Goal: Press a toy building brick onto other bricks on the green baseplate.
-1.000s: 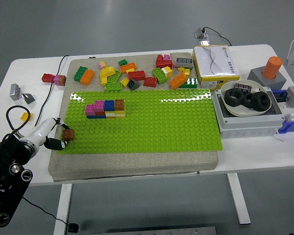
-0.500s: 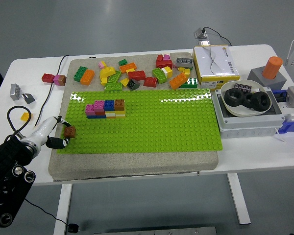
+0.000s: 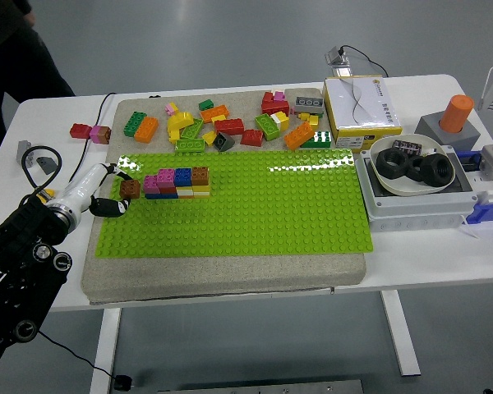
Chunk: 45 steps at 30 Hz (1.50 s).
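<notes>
The left hand (image 3: pixel 107 190) reaches in from the left edge with its fingers pinched around a small brown brick (image 3: pixel 130 188). The brick hangs over the left end of the green baseplate (image 3: pixel 255 217), just beside the pink end of a low stack of bricks (image 3: pixel 177 182) in pink, red, blue, yellow and brown. Nothing lies between the held brick and the stack.

The baseplate rests on a grey mat (image 3: pixel 230 275). A loose heap of bricks (image 3: pixel 230 123) in many colours covers the mat's far strip. A red and pink brick pair (image 3: pixel 90 131) sits off the mat at far left.

To the right stand a yellow-edged box (image 3: pixel 361 107) and a white bowl (image 3: pixel 415 168) holding black tyres. A person in dark clothing (image 3: pixel 16 49) stands at the far left corner.
</notes>
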Each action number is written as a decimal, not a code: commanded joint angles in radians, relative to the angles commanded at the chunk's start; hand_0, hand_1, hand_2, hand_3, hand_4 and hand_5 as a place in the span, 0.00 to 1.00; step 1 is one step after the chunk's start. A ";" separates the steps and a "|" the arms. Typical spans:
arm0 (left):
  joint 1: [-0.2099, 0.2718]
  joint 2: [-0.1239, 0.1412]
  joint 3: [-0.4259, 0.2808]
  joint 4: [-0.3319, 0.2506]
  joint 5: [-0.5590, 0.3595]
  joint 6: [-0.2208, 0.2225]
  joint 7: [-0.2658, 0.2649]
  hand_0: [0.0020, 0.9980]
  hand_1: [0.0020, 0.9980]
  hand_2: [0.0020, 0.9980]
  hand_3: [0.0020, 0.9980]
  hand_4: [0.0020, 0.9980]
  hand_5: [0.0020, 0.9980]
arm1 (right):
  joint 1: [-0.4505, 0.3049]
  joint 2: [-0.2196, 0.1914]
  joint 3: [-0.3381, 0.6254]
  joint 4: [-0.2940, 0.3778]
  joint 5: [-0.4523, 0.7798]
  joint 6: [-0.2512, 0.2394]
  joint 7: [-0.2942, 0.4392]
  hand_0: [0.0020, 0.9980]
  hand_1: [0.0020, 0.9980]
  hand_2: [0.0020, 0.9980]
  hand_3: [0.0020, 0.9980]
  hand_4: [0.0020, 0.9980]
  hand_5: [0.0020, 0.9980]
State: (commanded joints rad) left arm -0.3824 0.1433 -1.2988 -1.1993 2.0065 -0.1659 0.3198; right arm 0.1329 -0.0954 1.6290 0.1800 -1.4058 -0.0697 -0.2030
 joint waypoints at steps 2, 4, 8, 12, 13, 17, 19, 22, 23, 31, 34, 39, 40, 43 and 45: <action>-0.017 -0.007 0.000 0.021 0.001 0.002 -0.003 1.00 0.98 0.98 0.43 0.50 0.00 | 0.002 0.000 -0.001 0.000 0.000 0.000 0.000 0.58 0.56 0.63 0.63 0.64 0.75; -0.033 -0.015 0.001 0.039 0.000 0.005 -0.007 1.00 0.98 0.98 0.43 0.50 0.00 | 0.003 -0.001 -0.001 0.000 0.000 0.000 -0.001 0.58 0.56 0.63 0.63 0.64 0.75; -0.059 -0.028 0.003 0.065 -0.003 0.009 -0.012 1.00 0.98 0.98 0.43 0.50 0.00 | 0.006 -0.003 -0.001 0.000 -0.001 0.000 -0.002 0.58 0.56 0.63 0.63 0.64 0.75; -0.074 -0.038 0.005 0.088 -0.005 0.013 -0.015 1.00 0.98 0.98 0.43 0.50 0.00 | 0.009 -0.004 0.000 0.000 -0.002 0.000 -0.003 0.58 0.56 0.63 0.63 0.64 0.75; -0.077 -0.040 0.004 0.094 -0.006 0.014 -0.016 1.00 0.98 0.98 0.43 0.50 0.00 | 0.010 -0.004 -0.001 0.000 -0.002 0.000 -0.003 0.58 0.56 0.63 0.63 0.64 0.75; -0.083 -0.048 0.003 0.109 -0.008 0.018 -0.018 1.00 0.98 0.98 0.43 0.50 0.00 | 0.012 -0.004 -0.002 0.000 -0.001 0.001 -0.002 0.58 0.56 0.63 0.63 0.64 0.75; -0.085 -0.052 0.003 0.115 -0.010 0.020 -0.020 1.00 0.98 0.98 0.43 0.50 0.00 | 0.012 -0.004 -0.003 0.000 -0.001 0.001 -0.003 0.58 0.56 0.63 0.63 0.64 0.75; -0.088 -0.057 0.004 0.124 -0.011 0.022 -0.021 1.00 0.97 0.98 0.43 0.50 0.00 | 0.013 -0.004 -0.003 0.000 -0.001 0.001 -0.003 0.58 0.56 0.63 0.63 0.64 0.75; -0.089 -0.059 0.005 0.126 -0.012 0.022 -0.022 1.00 0.97 0.98 0.43 0.50 0.00 | 0.013 -0.004 -0.003 0.000 -0.001 0.001 -0.003 0.58 0.56 0.63 0.63 0.64 0.75; -0.093 -0.067 0.014 0.134 -0.015 0.024 -0.023 1.00 0.97 0.98 0.43 0.49 0.00 | 0.015 -0.004 -0.003 0.000 -0.002 0.001 -0.003 0.58 0.56 0.63 0.63 0.64 0.75; -0.094 -0.068 0.019 0.134 -0.016 0.025 -0.024 1.00 0.97 0.98 0.43 0.49 0.00 | 0.015 -0.004 -0.003 0.000 -0.001 0.001 -0.003 0.58 0.56 0.63 0.63 0.64 0.75; -0.094 -0.069 0.024 0.140 -0.019 0.033 -0.029 1.00 0.97 0.98 0.44 0.48 0.00 | 0.015 -0.003 -0.005 0.000 0.000 0.001 -0.004 0.58 0.56 0.63 0.63 0.64 0.75; -0.094 -0.069 0.024 0.141 -0.019 0.034 -0.030 1.00 0.97 0.98 0.44 0.48 0.00 | 0.015 -0.003 -0.005 0.000 0.000 0.001 -0.004 0.58 0.56 0.63 0.63 0.64 0.75; -0.092 -0.070 0.024 0.145 -0.021 0.036 -0.031 1.00 0.97 0.98 0.44 0.48 0.00 | 0.014 -0.004 -0.005 0.000 0.000 0.001 -0.004 0.58 0.56 0.63 0.63 0.64 0.75; -0.091 -0.070 0.025 0.147 -0.021 0.035 -0.032 0.99 0.97 0.98 0.46 0.41 0.00 | 0.013 -0.004 -0.005 0.000 0.000 0.001 -0.005 0.58 0.56 0.63 0.63 0.64 0.75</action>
State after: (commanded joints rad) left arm -0.4733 0.0734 -1.2737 -1.0527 1.9851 -0.1313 0.2881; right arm 0.1464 -0.0995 1.6241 0.1800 -1.4063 -0.0684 -0.2081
